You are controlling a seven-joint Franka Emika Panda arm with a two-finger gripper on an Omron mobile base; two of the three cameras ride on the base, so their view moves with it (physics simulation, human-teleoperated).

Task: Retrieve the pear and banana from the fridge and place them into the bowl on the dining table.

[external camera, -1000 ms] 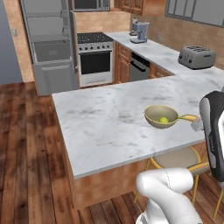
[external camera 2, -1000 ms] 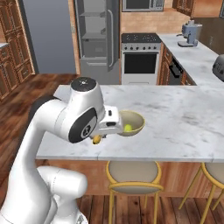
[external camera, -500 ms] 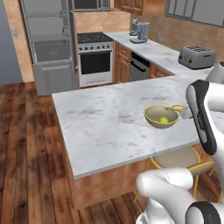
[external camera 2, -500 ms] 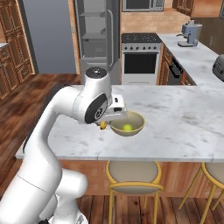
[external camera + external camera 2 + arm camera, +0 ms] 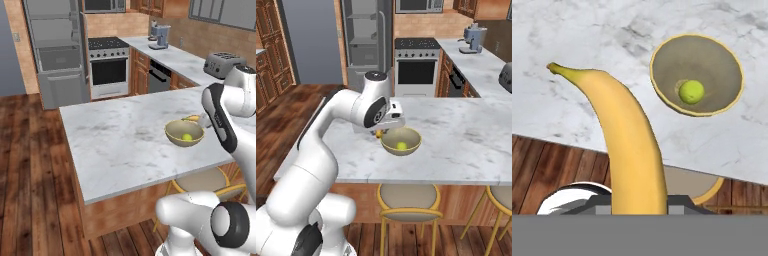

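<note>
My gripper (image 5: 381, 131) is shut on the banana (image 5: 630, 145), a curved yellow fruit that rises from the bottom of the hand view. It hangs just beside the left rim of the olive-tan bowl (image 5: 401, 141), with the banana (image 5: 379, 133) under the hand. The pear (image 5: 691, 92) lies in the bowl (image 5: 712, 62), small and yellow-green. In the left base view the banana (image 5: 192, 118) shows behind the bowl (image 5: 184, 134), which stands near the dining table's (image 5: 120, 145) right front edge. The fridge (image 5: 363, 35) stands open at the back.
Stools (image 5: 406, 197) with yellow frames stand under the table's near edge. A steel oven (image 5: 107, 67) is beside the fridge (image 5: 57, 55). A toaster (image 5: 222, 64) and a coffee machine (image 5: 159, 36) sit on the wall counter. The open fridge door (image 5: 311, 40) juts out right.
The arm has lifted and swung the banana farther over the marble, close to the bowl's rim. The bowl and pear have not moved.
</note>
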